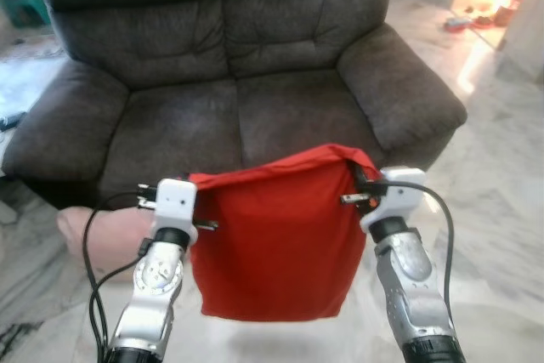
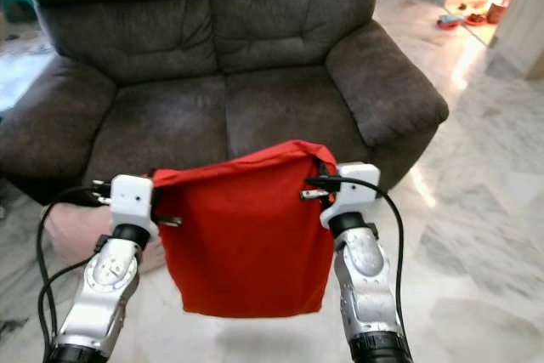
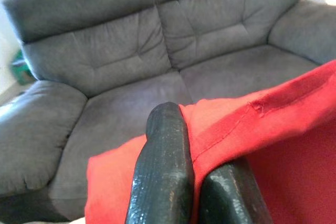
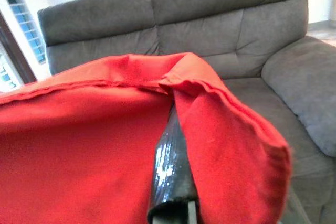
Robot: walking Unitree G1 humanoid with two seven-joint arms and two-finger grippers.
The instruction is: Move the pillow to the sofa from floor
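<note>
While hung before the sofa (image 1: 229,116), red cloth: soft, light, limp; left gripper (image 1: 194,201) and right gripper (image 1: 361,186), jaws clamped on its upper corners; best hold there.

Two silver metal forearms end in white wrist blocks. A looping black cable (image 1: 95,269) runs along the left arm, another black cable (image 1: 444,227) along the right. Glossy black fingers (image 3: 160,177) show scuffed highlights.

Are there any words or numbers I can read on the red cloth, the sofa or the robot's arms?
None: no words or numbers show anywhere.
Red cloth: plain, with a stitched seam.
Sofa: plain grey-brown fabric.
Left gripper and right gripper, each shut on the cloth's top edge: no markings.
</note>
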